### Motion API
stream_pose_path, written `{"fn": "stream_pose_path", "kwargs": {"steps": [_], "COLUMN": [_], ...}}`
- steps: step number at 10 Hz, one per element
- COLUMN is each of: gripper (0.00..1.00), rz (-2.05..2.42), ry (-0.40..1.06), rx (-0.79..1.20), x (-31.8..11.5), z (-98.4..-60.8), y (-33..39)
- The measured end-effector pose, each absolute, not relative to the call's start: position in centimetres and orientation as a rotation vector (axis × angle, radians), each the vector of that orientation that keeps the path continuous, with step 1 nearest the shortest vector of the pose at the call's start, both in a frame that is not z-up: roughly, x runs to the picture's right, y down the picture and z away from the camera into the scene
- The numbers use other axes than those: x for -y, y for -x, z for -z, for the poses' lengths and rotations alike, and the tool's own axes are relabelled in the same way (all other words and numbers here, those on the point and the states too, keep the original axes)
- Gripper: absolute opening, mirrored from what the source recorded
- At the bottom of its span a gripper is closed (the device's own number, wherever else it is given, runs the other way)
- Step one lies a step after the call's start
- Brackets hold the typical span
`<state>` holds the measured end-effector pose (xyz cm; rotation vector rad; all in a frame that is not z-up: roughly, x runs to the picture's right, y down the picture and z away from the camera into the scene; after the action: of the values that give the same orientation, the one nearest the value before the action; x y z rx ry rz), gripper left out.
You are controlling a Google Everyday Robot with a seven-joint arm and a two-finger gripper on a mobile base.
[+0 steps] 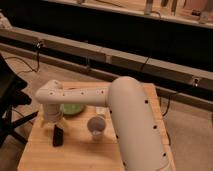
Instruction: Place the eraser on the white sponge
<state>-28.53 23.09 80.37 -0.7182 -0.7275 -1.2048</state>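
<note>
The black eraser (58,135) lies flat on the wooden table (75,152), near its left front. My gripper (52,118) hangs down from the white arm's wrist (49,95), just above and behind the eraser and slightly to its left. A small white object that looks like the sponge (101,110) lies on the table to the right of a green plate, partly behind the arm.
A green plate (71,108) sits behind the gripper. A clear cup (96,126) stands in the table's middle, right of the eraser. My bulky white arm (132,125) covers the table's right side. A dark chair (10,95) stands at the left.
</note>
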Motion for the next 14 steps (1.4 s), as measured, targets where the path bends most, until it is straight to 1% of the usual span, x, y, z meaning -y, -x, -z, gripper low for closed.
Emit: {"fn": "stream_pose_path", "kwargs": {"steps": [3, 10, 11, 12, 14], "gripper": [0.80, 0.79, 0.73, 0.63, 0.41], "rz": [1.187, 1.039, 1.025, 1.020, 1.008], "ry": [0.742, 0.745, 0.741, 0.739, 0.744], "rx": [0.708, 0.708, 0.711, 0.715, 0.723], "x": [-25.0, -25.0, -25.0, -25.0, -25.0], "z": [-79.4, -80.1, -80.2, -80.2, -80.5], "y": [28.7, 26.8, 26.8, 26.9, 26.9]}}
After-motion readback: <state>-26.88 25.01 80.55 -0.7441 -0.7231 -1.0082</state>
